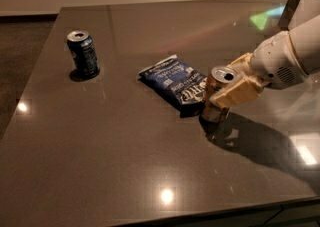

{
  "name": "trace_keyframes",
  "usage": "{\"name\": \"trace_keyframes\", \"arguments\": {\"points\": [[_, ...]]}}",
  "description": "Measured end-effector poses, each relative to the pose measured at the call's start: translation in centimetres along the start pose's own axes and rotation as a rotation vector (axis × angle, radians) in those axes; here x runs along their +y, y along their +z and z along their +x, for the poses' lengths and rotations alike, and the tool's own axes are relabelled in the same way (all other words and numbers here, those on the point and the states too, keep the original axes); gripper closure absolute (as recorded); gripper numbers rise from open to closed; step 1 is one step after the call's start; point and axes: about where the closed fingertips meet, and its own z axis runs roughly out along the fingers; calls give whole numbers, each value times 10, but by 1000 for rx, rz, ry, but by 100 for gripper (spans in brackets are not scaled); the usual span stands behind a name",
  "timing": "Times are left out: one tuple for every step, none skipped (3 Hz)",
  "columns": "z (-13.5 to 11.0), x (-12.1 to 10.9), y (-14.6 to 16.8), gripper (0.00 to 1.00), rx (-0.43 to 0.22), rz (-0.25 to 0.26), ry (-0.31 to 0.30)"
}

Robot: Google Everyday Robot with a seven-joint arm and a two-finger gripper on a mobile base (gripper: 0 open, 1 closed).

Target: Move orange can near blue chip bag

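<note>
The orange can [216, 91] stands upright on the dark table, its silver top showing. It sits right at the right end of the blue chip bag [175, 81], which lies flat near the table's middle. My gripper [227, 90] comes in from the right, and its cream fingers [239, 92] are opening at the can's sides. The can's lower rim touches or nearly touches the tabletop.
A dark blue can [83, 54] stands upright at the far left of the table [125, 161]. The table's front edge runs along the bottom of the view. My white arm [292, 53] fills the right side.
</note>
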Motion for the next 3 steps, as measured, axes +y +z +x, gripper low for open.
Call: {"name": "trace_keyframes", "arguments": {"points": [[5,-3,1,42,0,14,5],[10,-4,-1,18,-10,27,4],[8,-3,0,0,-9,23,0]]}}
